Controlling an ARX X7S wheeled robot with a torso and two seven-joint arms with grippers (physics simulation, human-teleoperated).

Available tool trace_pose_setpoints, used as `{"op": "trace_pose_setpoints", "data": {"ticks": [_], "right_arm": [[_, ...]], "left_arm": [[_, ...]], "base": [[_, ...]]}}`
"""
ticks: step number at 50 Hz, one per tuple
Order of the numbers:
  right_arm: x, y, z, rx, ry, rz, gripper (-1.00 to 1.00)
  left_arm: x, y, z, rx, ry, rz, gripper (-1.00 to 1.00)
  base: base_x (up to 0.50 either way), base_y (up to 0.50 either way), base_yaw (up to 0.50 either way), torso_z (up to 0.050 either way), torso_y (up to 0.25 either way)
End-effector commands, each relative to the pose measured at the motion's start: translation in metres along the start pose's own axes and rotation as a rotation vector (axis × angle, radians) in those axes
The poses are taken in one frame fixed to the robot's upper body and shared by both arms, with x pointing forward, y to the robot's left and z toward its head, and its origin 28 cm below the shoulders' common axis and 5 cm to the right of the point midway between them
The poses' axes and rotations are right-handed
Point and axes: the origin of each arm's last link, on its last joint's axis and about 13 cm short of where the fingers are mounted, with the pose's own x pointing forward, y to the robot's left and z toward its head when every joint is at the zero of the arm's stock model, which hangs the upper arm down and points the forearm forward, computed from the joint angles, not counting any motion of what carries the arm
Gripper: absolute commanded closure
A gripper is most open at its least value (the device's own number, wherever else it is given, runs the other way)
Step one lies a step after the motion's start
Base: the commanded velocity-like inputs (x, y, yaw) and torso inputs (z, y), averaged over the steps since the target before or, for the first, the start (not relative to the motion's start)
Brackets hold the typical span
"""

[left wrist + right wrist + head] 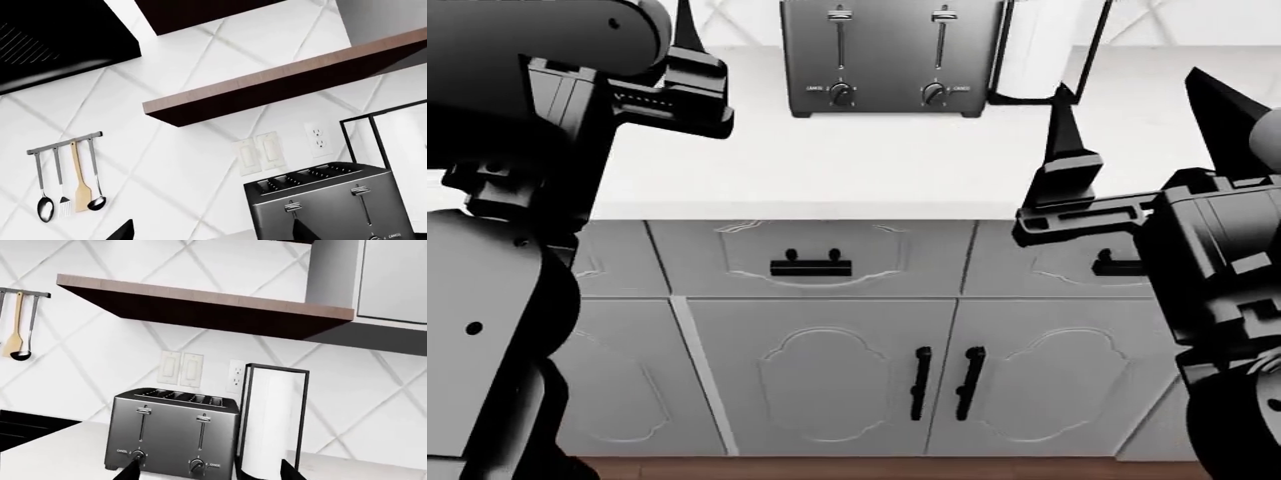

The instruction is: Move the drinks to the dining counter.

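Neither drink shows in any view: no can and no bottle stands on the visible part of this desk [868, 165], which carries the toaster [892, 58] and the paper towel roll in its black frame [1044, 50] just beside it. The dining counter with the sink is also out of sight, so the robot probably faces the wrong part of the desk and must turn or drive along it to find the drinks.

Both arms are held raised in front of the cabinet doors [827, 375], likely a carrying-free travel pose. The left claw [685, 45] and right claw [1121, 125] hold nothing; their fingertips sit wide apart at the wrist views' edges. On the tiled wall hang utensils on a rail [67, 180], to the left of a wooden shelf [200, 302].
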Motion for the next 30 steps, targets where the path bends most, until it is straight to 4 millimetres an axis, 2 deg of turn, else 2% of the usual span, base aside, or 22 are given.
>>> {"op": "trace_pose_setpoints", "data": {"ticks": [1,30], "right_arm": [[-0.0009,-0.0010,-0.0022,0.002,0.008,0.007,-1.00],[-0.0006,-0.0012,0.0007,0.001,0.014,0.006,-1.00]], "left_arm": [[0.0029,-0.0022,-0.0009,0.008,0.002,-0.011,-1.00],[-0.0018,0.0007,0.0001,0.005,-0.006,0.000,-1.00]], "base": [[0.00,-0.50,0.00,0.000,0.000],[0.00,-0.50,0.00,0.000,0.000]]}}
